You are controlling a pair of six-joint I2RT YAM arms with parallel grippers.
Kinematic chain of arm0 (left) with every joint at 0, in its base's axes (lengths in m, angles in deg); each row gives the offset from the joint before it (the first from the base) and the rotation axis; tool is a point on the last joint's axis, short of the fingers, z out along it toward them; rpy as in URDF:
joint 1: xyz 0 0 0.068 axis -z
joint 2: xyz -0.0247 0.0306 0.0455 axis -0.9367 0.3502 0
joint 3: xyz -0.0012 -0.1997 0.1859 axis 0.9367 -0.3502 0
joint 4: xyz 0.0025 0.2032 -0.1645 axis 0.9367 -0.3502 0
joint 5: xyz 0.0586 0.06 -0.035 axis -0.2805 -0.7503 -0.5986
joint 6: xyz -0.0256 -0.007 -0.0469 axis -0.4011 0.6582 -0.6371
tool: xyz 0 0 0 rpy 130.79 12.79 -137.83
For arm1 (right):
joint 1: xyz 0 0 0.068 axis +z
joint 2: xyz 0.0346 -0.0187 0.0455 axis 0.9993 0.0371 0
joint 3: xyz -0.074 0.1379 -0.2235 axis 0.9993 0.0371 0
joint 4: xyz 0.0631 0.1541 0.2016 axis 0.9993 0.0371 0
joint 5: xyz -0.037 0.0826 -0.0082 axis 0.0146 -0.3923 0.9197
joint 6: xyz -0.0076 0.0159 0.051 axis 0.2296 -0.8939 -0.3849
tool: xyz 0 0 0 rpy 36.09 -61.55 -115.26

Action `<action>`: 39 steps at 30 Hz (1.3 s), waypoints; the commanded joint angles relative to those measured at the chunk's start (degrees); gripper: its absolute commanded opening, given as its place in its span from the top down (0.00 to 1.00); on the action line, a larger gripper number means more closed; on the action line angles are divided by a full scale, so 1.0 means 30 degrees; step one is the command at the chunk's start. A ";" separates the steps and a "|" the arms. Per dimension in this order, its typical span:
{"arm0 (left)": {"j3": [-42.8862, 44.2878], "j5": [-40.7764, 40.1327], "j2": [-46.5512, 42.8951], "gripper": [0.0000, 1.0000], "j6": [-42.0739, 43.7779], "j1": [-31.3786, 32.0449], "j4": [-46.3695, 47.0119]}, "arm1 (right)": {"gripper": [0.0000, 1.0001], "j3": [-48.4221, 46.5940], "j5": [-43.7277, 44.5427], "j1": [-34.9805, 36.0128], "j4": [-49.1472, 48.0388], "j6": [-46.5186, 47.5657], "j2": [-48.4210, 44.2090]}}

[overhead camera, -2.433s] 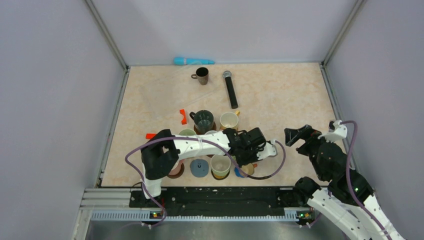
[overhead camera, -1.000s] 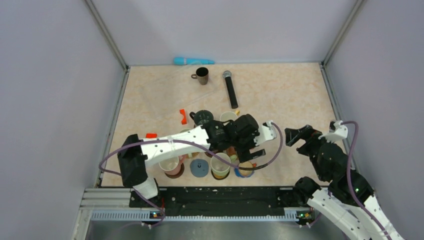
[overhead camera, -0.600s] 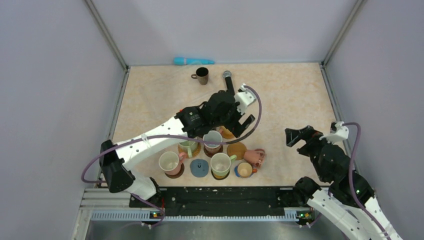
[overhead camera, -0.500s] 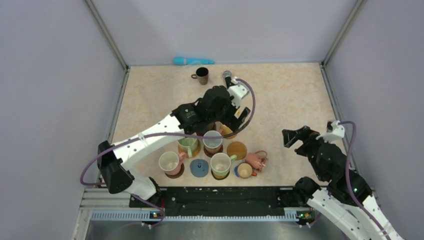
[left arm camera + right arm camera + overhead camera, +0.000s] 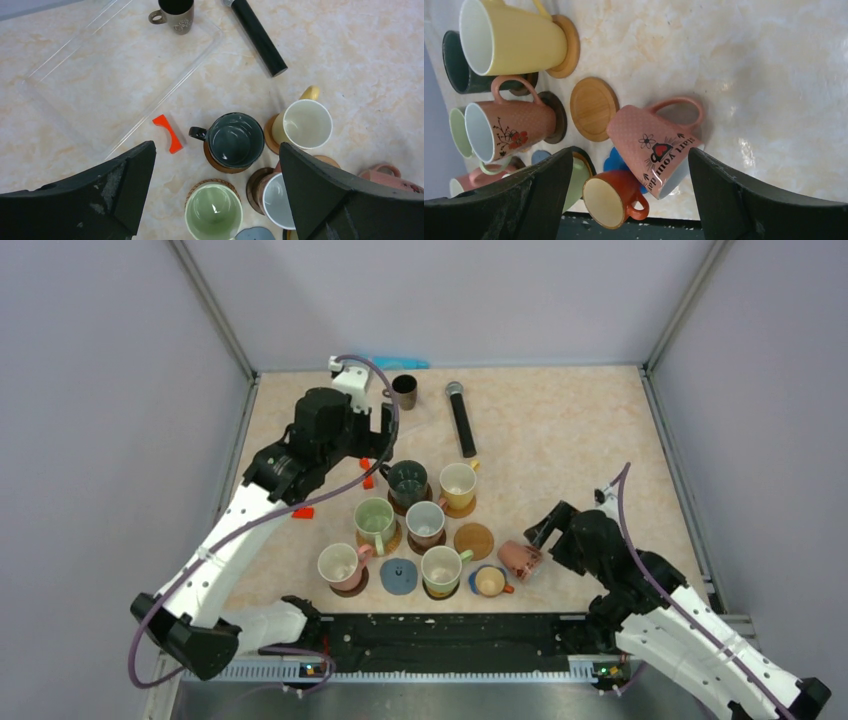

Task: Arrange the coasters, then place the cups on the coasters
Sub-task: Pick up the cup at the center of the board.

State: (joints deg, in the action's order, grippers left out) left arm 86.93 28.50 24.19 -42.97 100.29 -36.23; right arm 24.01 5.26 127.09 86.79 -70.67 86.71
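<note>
From above, the left hand (image 5: 368, 432) hangs over the far left of the tabletop (image 5: 580, 430), fingers spread wide and nothing in them. Just beyond it stands the brown cup (image 5: 404, 390), on no coaster. The microphone (image 5: 461, 418) lies off to its right. On its near side the dark green cup (image 5: 408, 480) sits on a wooden coaster, with the yellow cup (image 5: 458, 483) next to it. The right hand (image 5: 545, 540) is low at the near right with its fingers apart, and the tipped pink cup (image 5: 518, 558) lies on its side at the fingertips. Past that cup, to the hand's left, are a bare wooden coaster (image 5: 474, 539), the orange cup (image 5: 489, 581) and a bare grey-blue coaster (image 5: 399, 574).

The left wrist camera looks down between the released fingers. The dark green cup is below and ahead, and a red-orange piece (image 5: 169, 132) lies toward the left finger. The yellow cup is toward the right finger, and the brown cup is far ahead.

In the right wrist camera the tipped pink cup lies between the parted fingers with its handle turned away from the hand. There is a clear gap on one side (on the other I cannot tell whether finger and cup touch). The bare wooden coaster lies just beside the cup's base. The blue scalloped coaster (image 5: 616, 162) peeks out between this cup and the orange cup. The flowered pink cup (image 5: 509, 130) stands further out on a dark coaster.
</note>
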 commanded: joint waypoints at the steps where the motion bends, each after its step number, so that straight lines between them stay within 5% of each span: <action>1: -0.0825 0.1149 -0.2079 0.01 -0.0094 -0.0007 -0.0903 | 0.16 0.1252 -0.0664 -0.0012 0.0558 -0.5486 -0.1327; 6: -0.3730 0.8097 -0.3856 0.10 -0.1402 0.0038 0.0502 | 0.18 0.3063 -0.1189 -0.0019 0.0051 -0.7726 -0.2497; 11: -0.4781 1.0798 -0.4918 0.14 -0.1738 0.0312 0.1008 | 0.18 0.3929 -0.1634 -0.0007 -0.0337 -0.9061 -0.2673; 28: -0.3269 0.7564 -0.5827 0.17 0.1565 0.0374 -0.2779 | 0.46 0.6646 -0.1307 -0.0010 -0.5677 -0.7775 -0.3267; 34: -0.3035 0.6765 -0.5990 0.21 0.1405 0.0362 -0.2990 | 0.76 0.5615 -0.0222 -0.0004 -0.5033 -0.6503 -0.3360; 37: -0.2938 0.6057 -0.6141 0.23 0.1394 0.0346 -0.3137 | 0.99 0.4460 0.0728 -0.0004 -0.4442 -0.5182 -0.3225; 39: -0.3271 0.5117 -0.6427 0.25 0.1318 0.0356 -0.2946 | 1.00 0.3588 0.1403 -0.0008 -0.4303 -0.3591 -0.2937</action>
State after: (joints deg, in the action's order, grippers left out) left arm 75.59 48.91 6.82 -39.63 101.25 -46.11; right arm 40.86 3.10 127.09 73.42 -90.06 76.72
